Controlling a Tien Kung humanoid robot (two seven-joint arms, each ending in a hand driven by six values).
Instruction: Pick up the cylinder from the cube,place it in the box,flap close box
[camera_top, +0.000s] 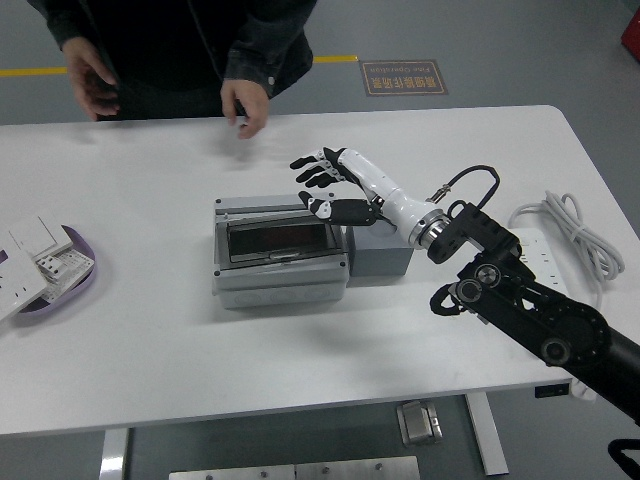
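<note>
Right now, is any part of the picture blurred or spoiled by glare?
Head view: the person's hands at the top edge show motion blur; the robot's right hand, the box and the table are sharp; light is even, shadows soft, no strong glare.

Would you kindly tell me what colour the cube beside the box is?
The cube is dark grey, darker than the light grey box; the head view shows it.

Gray box (280, 262), lid shut, beside cube (378, 255)

Purple tray (88, 282) of switches (40, 250) far left; power strip (525, 245) right.
</note>
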